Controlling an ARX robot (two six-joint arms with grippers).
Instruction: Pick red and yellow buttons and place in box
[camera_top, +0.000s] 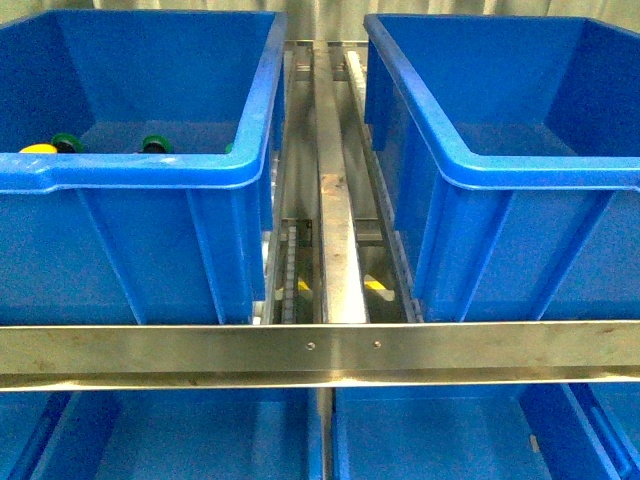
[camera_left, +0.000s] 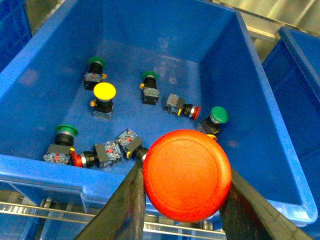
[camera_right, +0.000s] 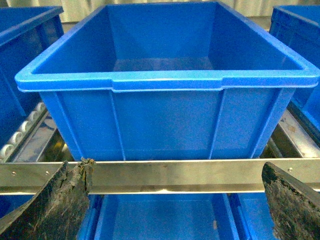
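**Left gripper holding a red button at the left crate; right gripper open before the right crate**

The left gripper (camera_left: 186, 212) is clamping a red button (camera_left: 187, 175). Its two dark fingers (camera_left: 131, 200) are pressing on either side of the wide domed cap, which is facing the wrist camera. The held button is showing in front of the near rim of the left crate (camera_left: 45, 172).

Beyond it, on the crate floor, two smaller red buttons are lying on their sides, one (camera_left: 92, 156) close to the near wall and one (camera_left: 184, 108) further in. A yellow button (camera_left: 104, 96) is standing cap-up toward the left side of the floor, well apart from the gripper. Green buttons (camera_left: 218, 116) are lying scattered around it.

The right gripper (camera_right: 176, 192) is hanging with its fingers spread wide and gripping nothing, just in front of the steel rail (camera_right: 175, 175). Behind the rail the right crate (camera_right: 165, 120) is sitting upright, its blue floor showing. In the front view the two crates are standing side by side behind that rail, with rack bars running between them.
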